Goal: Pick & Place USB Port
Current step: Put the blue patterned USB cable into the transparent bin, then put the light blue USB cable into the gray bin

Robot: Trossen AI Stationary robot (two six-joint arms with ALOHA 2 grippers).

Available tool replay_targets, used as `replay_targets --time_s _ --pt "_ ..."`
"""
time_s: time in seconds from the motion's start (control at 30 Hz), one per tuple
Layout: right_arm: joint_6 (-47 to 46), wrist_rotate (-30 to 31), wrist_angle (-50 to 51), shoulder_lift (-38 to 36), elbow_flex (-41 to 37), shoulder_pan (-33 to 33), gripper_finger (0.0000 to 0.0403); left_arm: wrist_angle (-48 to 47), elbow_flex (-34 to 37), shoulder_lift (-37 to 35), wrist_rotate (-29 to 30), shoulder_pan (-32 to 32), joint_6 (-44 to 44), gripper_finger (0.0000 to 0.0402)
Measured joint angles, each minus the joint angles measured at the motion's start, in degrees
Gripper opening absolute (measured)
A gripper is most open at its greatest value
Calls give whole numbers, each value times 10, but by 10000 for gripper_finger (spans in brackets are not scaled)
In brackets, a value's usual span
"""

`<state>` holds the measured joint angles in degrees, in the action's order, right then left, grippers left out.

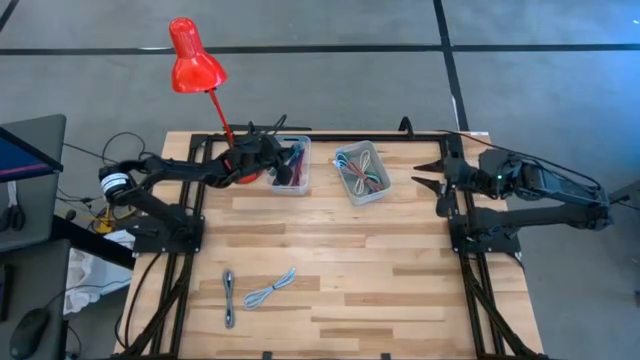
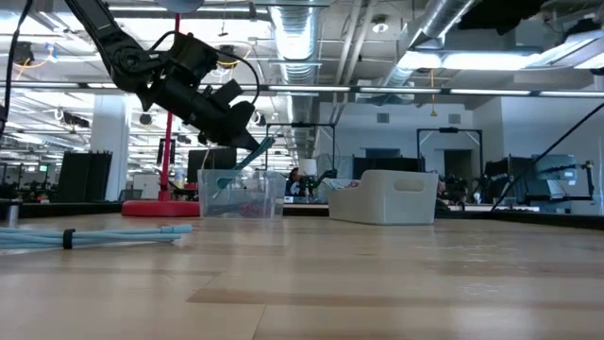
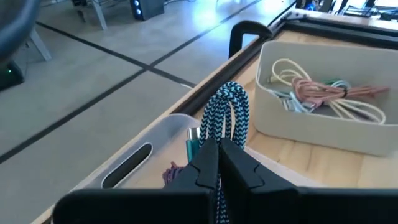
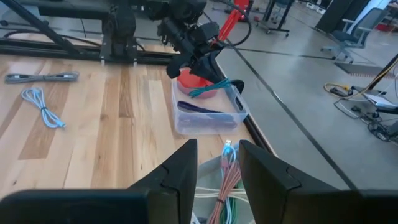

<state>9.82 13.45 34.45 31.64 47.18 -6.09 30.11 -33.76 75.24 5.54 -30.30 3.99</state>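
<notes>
USB cable [image 3: 227, 115], a looped one with a black-and-teal braided sheath, hangs pinched between the closed fingers of the left gripper [image 1: 283, 165], directly above the clear bin [image 1: 291, 166]. In the low view the cable [image 2: 247, 159] slants down from the gripper [image 2: 247, 135] toward the clear bin [image 2: 241, 195], and its lower end seems to reach inside the bin's walls; whether it touches the bottom cannot be told. The clear bin holds other dark and red cables.

Left of the clear bin, and close beside it in the high view, stands the red desk lamp [image 1: 195, 58], its base behind the left arm and its shade leaning out past the table's far edge. Nearer the front of the wooden table [image 1: 400, 280] from the clear bin lie two loose cables: a grey cable [image 1: 229, 297] stretched out straight and, just right of it, a light blue cable [image 1: 271, 290] in a loose coil.

Right of the clear bin, near it but not touching, sits the white bin [image 1: 361, 172], filled with pink, green and white cables.

Well to the right of the clear bin, the right gripper [image 1: 428, 172] waits at the table's right side with its jaws apart and nothing between them.
</notes>
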Motion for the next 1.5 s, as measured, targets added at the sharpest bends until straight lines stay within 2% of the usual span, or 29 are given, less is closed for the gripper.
replay_targets --time_s 0.13,0.27,0.53,0.73,1.13,1.5 --pt "-15 0 24 -27 -6 0 111 4 0 17 0 0 0 5" --pt "-35 1 26 -81 -52 0 111 11 0 31 0 0 0 5" --pt "-49 1 -31 -201 -150 0 111 15 0 33 2 -16 -4 5" --pt "-55 -3 -53 -267 -168 0 111 15 0 33 2 -16 -4 5" --pt "-58 -3 -50 -287 -168 0 111 15 0 33 2 -16 -4 10" --pt "-58 -3 -50 -287 -168 0 111 17 0 33 4 -16 -4 68"
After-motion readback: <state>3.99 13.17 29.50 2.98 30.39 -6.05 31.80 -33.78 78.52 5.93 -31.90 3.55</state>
